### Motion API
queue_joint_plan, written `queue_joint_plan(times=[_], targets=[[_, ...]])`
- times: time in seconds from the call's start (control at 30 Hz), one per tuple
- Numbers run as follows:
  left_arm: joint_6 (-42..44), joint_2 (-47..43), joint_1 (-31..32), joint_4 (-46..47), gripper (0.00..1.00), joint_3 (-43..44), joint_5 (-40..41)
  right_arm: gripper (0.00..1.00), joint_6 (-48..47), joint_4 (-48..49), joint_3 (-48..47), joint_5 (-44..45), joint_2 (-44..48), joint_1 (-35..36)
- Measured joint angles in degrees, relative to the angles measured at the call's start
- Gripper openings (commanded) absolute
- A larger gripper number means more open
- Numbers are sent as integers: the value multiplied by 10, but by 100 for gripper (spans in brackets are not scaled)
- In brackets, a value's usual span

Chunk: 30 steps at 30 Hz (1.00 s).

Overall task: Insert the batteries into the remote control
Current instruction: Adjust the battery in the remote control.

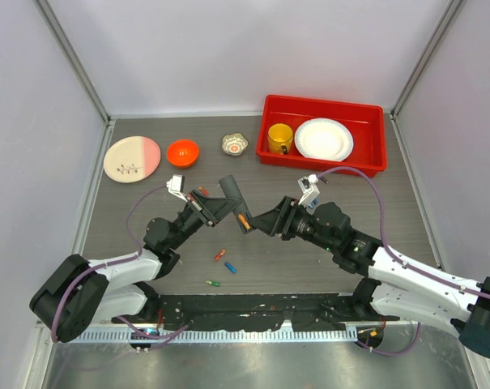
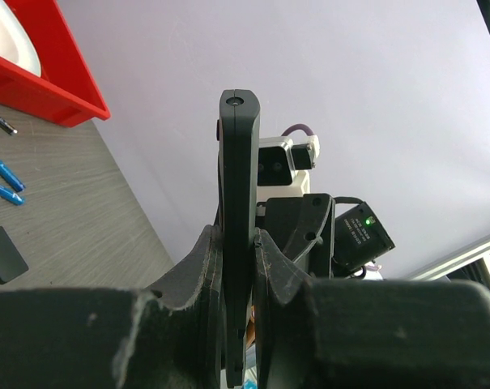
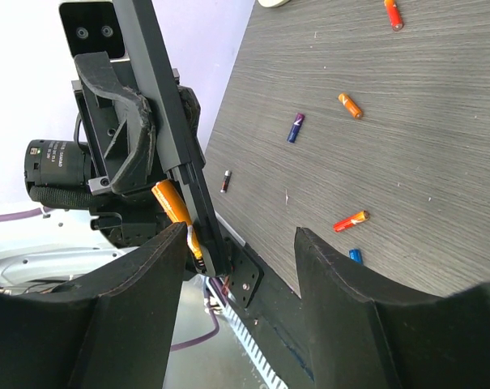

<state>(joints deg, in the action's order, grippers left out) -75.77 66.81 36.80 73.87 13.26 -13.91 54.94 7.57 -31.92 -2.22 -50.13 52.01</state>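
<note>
My left fingers [image 2: 188, 284] are clamped on the remote [image 2: 240, 203], up off the counter [image 1: 293, 267]. An orange battery [image 3: 170, 203] sits against its end, right by my right fingers [image 3: 342, 292], which are spread, gripping nothing. Spare batteries [image 1: 219, 254] lie loose below.

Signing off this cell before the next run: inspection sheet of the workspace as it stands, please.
Surface: dark wood-grain table, no damage seen.
Job's things: remote control held off the table in the left gripper; orange battery against its lower end, seating unclear; loose batteries on the table.
Clutter: pink-and-cream plate, orange bowl, small fluted cup, red tray holding yellow mug and white plate; small black flat piece.
Grippers: left gripper shut on the remote control; right gripper open beside the orange battery.
Cables: purple cables loop off both arms.
Surroundings: plain pale walls; nothing else seen.
</note>
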Motion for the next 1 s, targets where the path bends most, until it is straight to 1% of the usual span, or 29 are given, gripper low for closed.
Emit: queue_joint_plan(times=[0.57, 1.0], targets=[[12, 1, 0, -4, 0, -1, 5, 59, 3, 5, 0, -20, -25, 0], [12, 1, 0, -3, 0, -5, 5, 63, 3, 0, -1, -22, -28, -1]])
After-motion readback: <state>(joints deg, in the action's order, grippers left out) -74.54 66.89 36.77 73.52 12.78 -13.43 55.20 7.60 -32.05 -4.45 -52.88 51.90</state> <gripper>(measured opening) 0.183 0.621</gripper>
